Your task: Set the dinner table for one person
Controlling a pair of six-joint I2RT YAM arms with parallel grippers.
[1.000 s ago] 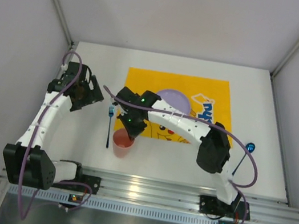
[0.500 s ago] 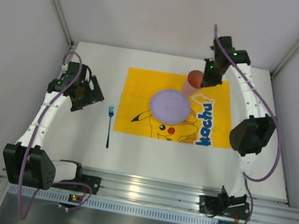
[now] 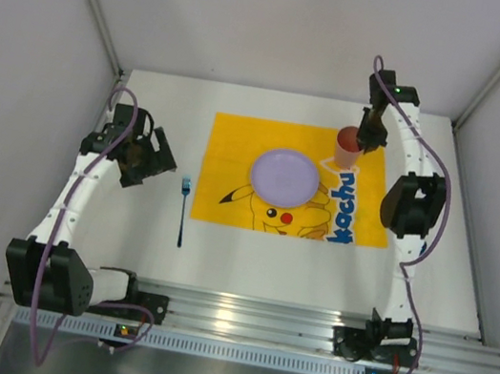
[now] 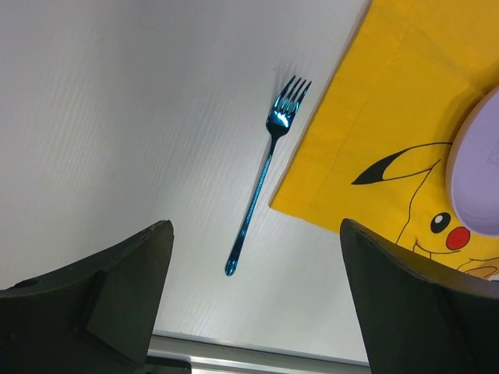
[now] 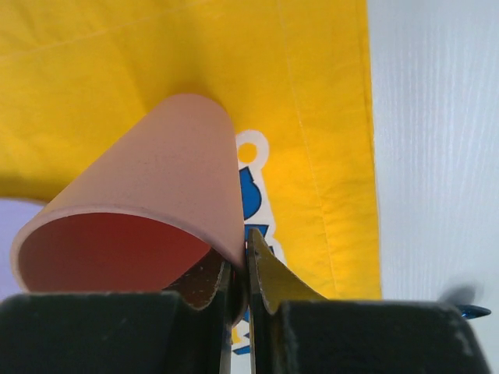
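Observation:
The dinner table (image 3: 245, 269) is a white tabletop with a yellow Pikachu mat (image 3: 238, 146) on it. A purple plate (image 3: 283, 175) lies on the mat. My right gripper (image 3: 363, 141) is shut on the rim of a pink cup (image 3: 346, 146) at the mat's far right corner. In the right wrist view the gripper (image 5: 248, 261) pinches the cup (image 5: 156, 195) wall, one finger inside, the cup tilted. A blue fork (image 3: 183, 209) lies left of the mat. My left gripper (image 3: 153, 158) is open and empty, above the fork (image 4: 265, 175) in the left wrist view (image 4: 256, 227).
A blue utensil tip (image 5: 468, 312) shows on the white table right of the mat in the right wrist view. The right arm's elbow (image 3: 411, 206) hangs over the mat's right edge. Grey walls enclose the table; an aluminium rail (image 3: 236, 320) runs along the near edge.
My right arm has carried the pink cup from the near left, beside the fork, across the mat to its far right corner. The left arm has not moved.

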